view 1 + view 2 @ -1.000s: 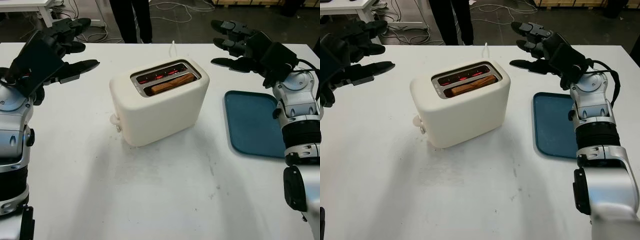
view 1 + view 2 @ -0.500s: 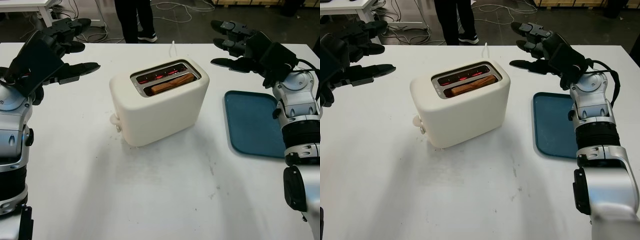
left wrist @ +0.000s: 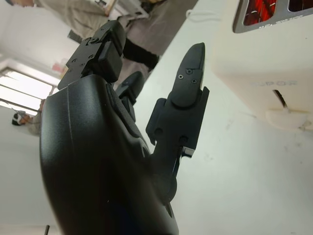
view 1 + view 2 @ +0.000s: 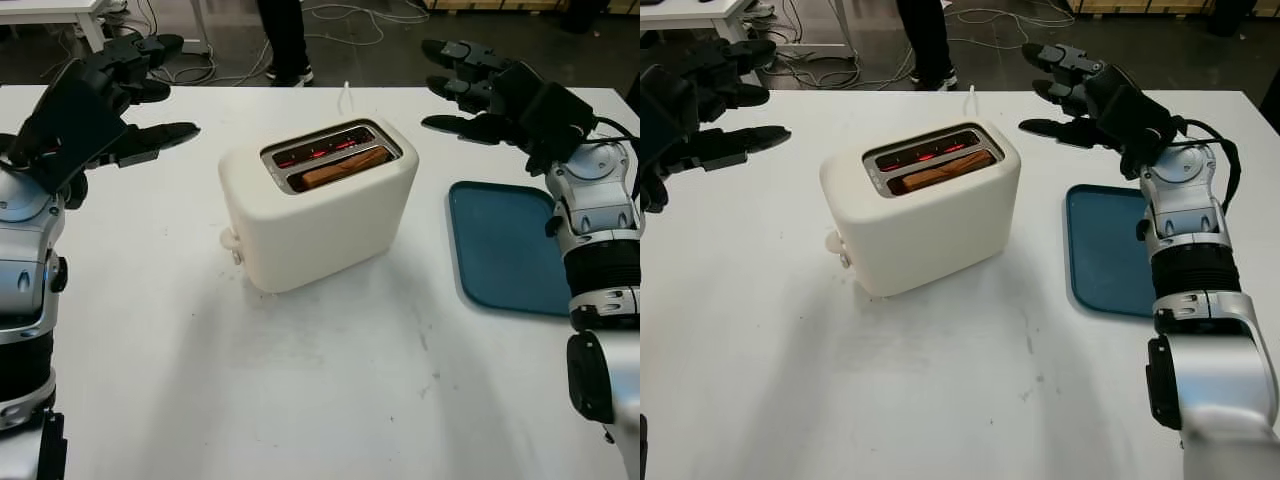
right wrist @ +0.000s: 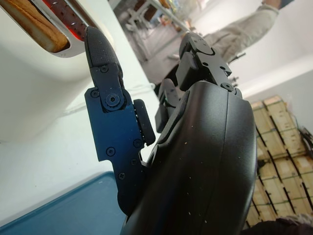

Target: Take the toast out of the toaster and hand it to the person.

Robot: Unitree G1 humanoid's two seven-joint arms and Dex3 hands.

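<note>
Cream-white rounded two-slot toaster (image 4: 318, 205): centre of white tabletop (image 4: 330, 380), standing askew. Near slot holds one brown slice of toast (image 4: 345, 167), seated low; far slot shows red glowing elements.
Dark blue flat rectangular tray (image 4: 505, 247): right of toaster, nothing on it.
Left black robot hand (image 4: 105, 100): raised over far left of tabletop, open, holding nothing, well apart from toaster.
Right black robot hand (image 4: 490, 95): raised at far right, beyond the tray, open, holding nothing.
Person's legs (image 4: 285, 35): on floor beyond far edge.
</note>
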